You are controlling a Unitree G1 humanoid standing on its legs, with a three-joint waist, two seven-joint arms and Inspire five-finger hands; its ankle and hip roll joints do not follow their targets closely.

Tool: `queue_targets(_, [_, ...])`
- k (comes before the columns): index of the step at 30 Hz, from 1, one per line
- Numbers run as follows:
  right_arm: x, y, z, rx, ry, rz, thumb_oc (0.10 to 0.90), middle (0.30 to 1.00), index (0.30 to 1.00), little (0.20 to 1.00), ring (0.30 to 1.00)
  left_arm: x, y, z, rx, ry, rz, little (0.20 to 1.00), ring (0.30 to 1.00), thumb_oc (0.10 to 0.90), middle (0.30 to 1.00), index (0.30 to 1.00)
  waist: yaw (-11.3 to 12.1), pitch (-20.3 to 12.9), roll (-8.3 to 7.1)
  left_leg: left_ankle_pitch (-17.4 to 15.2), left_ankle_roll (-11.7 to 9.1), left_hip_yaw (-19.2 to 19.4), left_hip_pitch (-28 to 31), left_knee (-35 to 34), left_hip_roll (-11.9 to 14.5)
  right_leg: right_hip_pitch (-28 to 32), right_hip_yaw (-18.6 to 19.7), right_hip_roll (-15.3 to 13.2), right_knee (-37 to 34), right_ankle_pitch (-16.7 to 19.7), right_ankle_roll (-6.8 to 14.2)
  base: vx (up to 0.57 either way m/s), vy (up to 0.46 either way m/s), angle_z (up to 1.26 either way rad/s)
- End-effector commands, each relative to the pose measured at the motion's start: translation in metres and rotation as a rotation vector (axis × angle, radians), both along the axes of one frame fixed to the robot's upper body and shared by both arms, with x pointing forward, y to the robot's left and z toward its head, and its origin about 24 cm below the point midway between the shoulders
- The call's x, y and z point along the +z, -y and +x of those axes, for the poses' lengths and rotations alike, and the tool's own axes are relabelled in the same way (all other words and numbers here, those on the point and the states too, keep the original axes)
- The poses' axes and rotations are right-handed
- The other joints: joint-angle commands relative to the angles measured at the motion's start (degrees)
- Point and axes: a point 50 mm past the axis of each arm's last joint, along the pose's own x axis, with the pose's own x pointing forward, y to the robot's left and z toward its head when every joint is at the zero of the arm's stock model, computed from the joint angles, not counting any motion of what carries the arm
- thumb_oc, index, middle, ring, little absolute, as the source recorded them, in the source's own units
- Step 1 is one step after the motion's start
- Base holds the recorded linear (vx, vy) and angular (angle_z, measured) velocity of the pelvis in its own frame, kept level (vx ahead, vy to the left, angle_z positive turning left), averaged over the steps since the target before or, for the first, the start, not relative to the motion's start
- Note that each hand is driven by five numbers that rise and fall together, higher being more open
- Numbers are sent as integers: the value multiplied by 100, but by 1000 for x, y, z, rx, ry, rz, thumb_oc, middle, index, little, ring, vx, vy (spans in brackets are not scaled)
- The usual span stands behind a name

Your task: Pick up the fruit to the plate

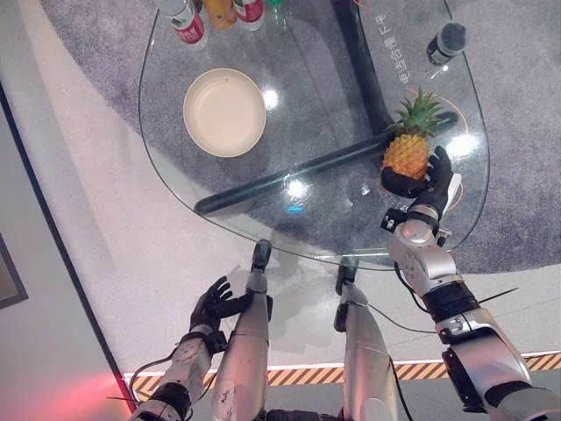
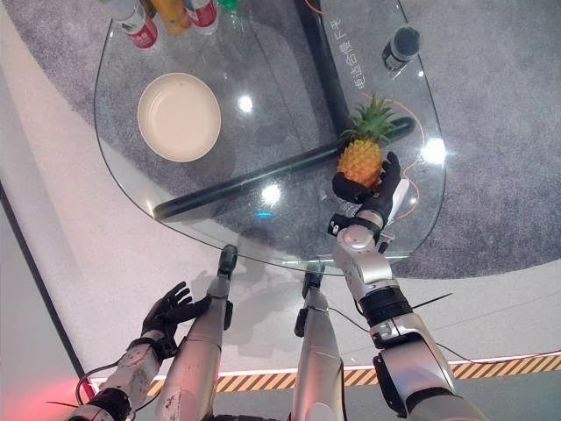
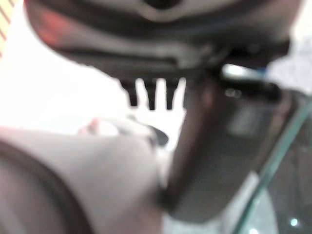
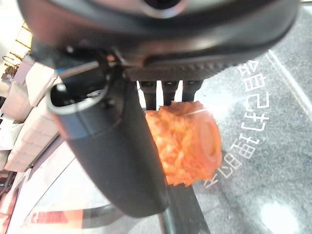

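Note:
A small pineapple (image 1: 406,153) with a green crown stands upright on the right side of the glass table (image 1: 175,167). My right hand (image 1: 436,180) is curled round its lower half, thumb on the near left side and fingers on the right. In the right wrist view the orange fruit (image 4: 187,141) sits between the thumb (image 4: 112,156) and the fingers behind it. The cream round plate (image 1: 224,112) lies bare on the far left part of the table, well apart from the fruit. My left hand (image 1: 213,307) hangs about level with the table top, just off the near edge, with fingers spread.
Several bottles (image 1: 188,22) stand at the table's far edge beyond the plate. A dark-capped bottle (image 1: 445,42) stands at the far right. A dark bar (image 1: 289,180) runs under the glass between plate and pineapple. Striped tape (image 1: 307,375) marks the floor nearby.

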Motion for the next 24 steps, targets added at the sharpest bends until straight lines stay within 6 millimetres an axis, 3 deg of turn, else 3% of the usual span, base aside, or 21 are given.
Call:
queue_targets(1, [43,16,0,-50,171,-12,800,900,900,900,900,-17,17,-20,-27,-77,-12,900,900,800,900,900,96,-36,167,-424,613,116,-237,413,-827,-184,-400,606,-40,341,-319,0,0,0])
queue_targets(14, [43,23,6,-91,83,23,800,900,900,900,900,-8,23,-10,-31,-25,-38,900,900,800,900,900,109,-36,267,-535,643,205,-781,793,-876,-782,-419,662,318,294,-339,3,35,1])
queue_targets(24, [55,25,11,-97,112,66,800,900,900,900,900,-3,24,-6,-33,-3,-61,900,900,800,900,900,150,-36,326,-525,637,179,-1031,888,-885,-1085,-423,703,468,312,-321,3,11,0])
